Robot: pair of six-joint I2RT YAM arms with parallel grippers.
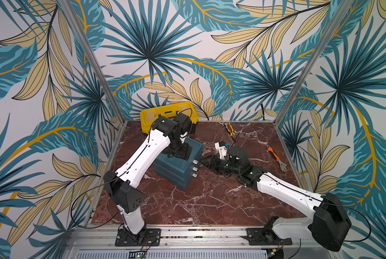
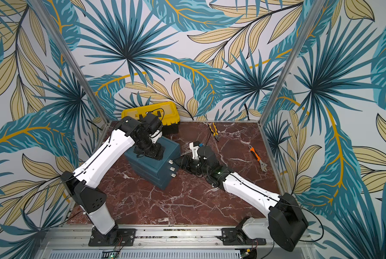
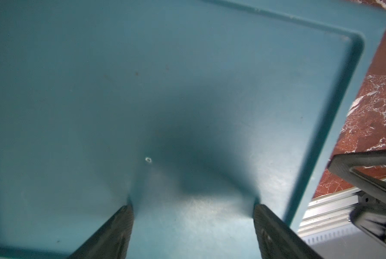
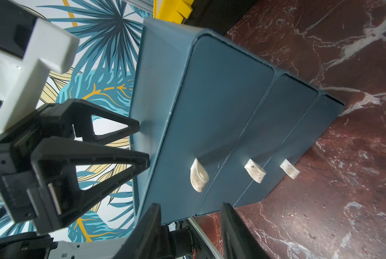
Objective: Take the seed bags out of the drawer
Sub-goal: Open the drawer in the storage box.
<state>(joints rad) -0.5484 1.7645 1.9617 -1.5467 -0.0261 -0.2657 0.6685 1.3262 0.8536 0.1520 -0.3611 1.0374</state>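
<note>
Behind the chest of drawers (image 1: 184, 167) stood a yellow toolbox (image 1: 165, 112). The left gripper (image 3: 193, 203) was planted on top of the chest, its fingers (image 3: 118, 226) spread apart and empty, both tips resting on the lid. That looked like a brace. It would serve best pressed straight down, so the chest could not slide across the marbled surface (image 1: 187, 201) when a drawer was tugged.

All three drawers were shut, so no seed bags showed. They were presumably inside, though which drawer held them could not be told. On the chest's front sat three pale handles in a row, the top handle (image 4: 199, 176) nearest the lid. Just in front of them hung the right gripper (image 1: 203, 160), fingers (image 4: 150, 226) parted with nothing between them.

The step in hand seemed to be opening a drawer. The fingers ought to straddle one handle squarely, close on it fully, then pull straight out along the drawer's run, not sideways. To the right of the chest, well apart from it, lay pliers (image 1: 230, 131) and a wrench (image 1: 276, 158).
</note>
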